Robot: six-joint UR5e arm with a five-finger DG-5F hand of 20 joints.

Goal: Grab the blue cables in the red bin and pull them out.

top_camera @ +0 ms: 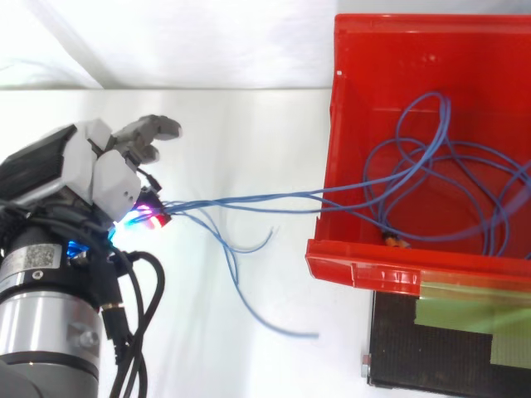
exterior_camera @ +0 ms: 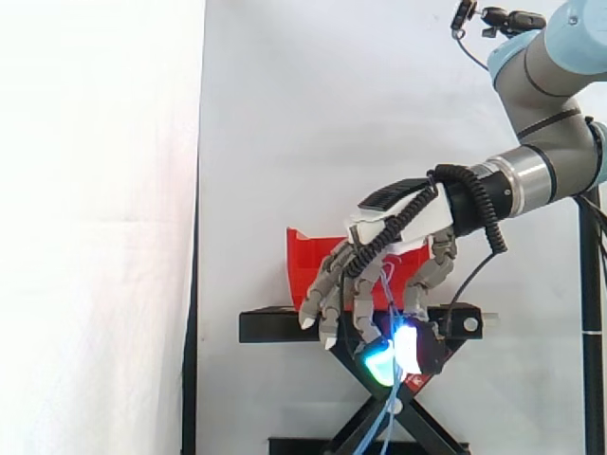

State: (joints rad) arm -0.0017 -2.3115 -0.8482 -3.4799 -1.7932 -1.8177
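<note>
Thin blue cables (top_camera: pixel 431 170) lie looped inside the red bin (top_camera: pixel 344 99). Several strands run out over the bin's left wall (top_camera: pixel 249 199) to my hand (top_camera: pixel 104 178), which sits well left of the bin. Glowing pads (top_camera: pixel 143 217) sit at the strands, with the hand set well open. Loose cable ends (top_camera: pixel 249 290) trail on the white surface below the taut strands. From the side, my hand (exterior_camera: pixel 398 223) hangs in front of the bin (exterior_camera: pixel 308 265), glowing pads (exterior_camera: pixel 394 351) low, and cable ends (exterior_camera: pixel 389 417) dangle beneath them.
The bin rests on a black stand (exterior_camera: pixel 275 324) with a scissor frame below. In the top view a black block with a greenish strip (top_camera: pixel 448 340) lies beneath the bin's near edge. A white curtain hangs behind.
</note>
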